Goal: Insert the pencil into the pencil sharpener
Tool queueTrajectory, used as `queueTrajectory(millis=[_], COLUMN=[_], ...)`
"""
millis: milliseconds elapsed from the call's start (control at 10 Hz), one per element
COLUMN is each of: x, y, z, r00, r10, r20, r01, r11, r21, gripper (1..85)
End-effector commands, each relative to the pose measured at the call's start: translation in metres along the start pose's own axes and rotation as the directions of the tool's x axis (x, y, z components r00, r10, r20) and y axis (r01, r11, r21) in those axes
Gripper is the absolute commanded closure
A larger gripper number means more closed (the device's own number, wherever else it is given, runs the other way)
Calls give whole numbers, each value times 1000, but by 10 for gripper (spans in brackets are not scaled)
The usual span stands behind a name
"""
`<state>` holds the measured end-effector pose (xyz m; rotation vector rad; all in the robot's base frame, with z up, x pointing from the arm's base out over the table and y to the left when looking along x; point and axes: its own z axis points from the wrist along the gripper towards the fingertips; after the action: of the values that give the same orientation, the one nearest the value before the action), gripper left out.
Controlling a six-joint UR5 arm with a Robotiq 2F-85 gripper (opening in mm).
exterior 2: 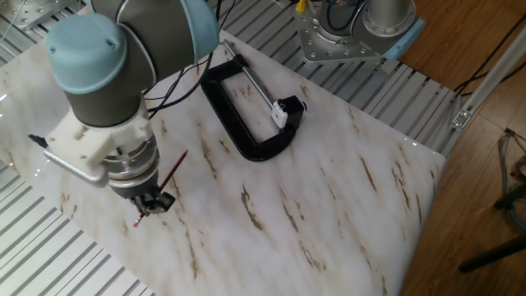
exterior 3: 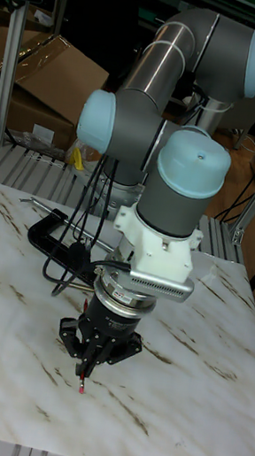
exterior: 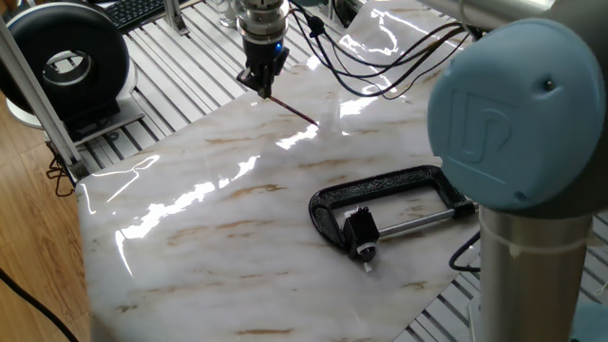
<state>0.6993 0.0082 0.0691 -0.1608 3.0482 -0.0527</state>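
Note:
My gripper (exterior: 261,84) is shut on one end of the thin dark-red pencil (exterior: 294,109) above the far-left part of the marble slab (exterior: 209,247). The pencil slopes down and to the right from the fingers. From the other side the pencil (exterior 2: 174,167) sticks out both ways from the gripper (exterior 2: 148,204). In the tall view its red end (exterior 3: 81,385) pokes out below the gripper (exterior 3: 92,355). The small black pencil sharpener (exterior: 359,228) sits in the mouth of the black C-clamp (exterior: 399,182), well away from the gripper, and shows again as the sharpener (exterior 2: 290,106).
The C-clamp (exterior 2: 234,123) lies flat on the slab with its silver screw rod (exterior: 423,220). Loose cables (exterior: 399,66) hang from the arm over the slab's far edge. A round black device (exterior: 66,62) stands on the slatted base at the left.

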Motion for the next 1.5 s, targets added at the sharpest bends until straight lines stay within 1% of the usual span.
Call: queueTrajectory(millis=[0,100,200,400,500,600,700,800,900,1000,1100,1200,1300,1400], x=[5,15,28,51,61,71,75,69,68,65,61,59,64,69], y=[4,0,-6,-4,0,3,5,0,2,5,3,3,-3,3], z=[-1,-4,-8,-17,-22,-27,-30,-29,-29,-29,-29,-29,-29,-39], r00=[991,989,989,985,981,978,975,976,977,972,972,972,971,965], r10=[127,147,150,174,191,210,222,217,211,234,234,234,238,261], r20=[-31,-21,-13,-8,-8,-14,-6,0,-8,0,16,22,6,-25], r01=[-127,-147,-150,-174,-192,-210,-222,-216,-211,-233,-233,-233,-238,-262], r11=[992,989,988,984,980,976,973,975,976,970,970,971,971,965], r21=[-22,-25,-27,-38,-49,-54,-55,-43,-53,-66,-64,-63,-32,-24], gripper=[847,847,847,847,847,847,847,847,847,847,847,847,847,847])
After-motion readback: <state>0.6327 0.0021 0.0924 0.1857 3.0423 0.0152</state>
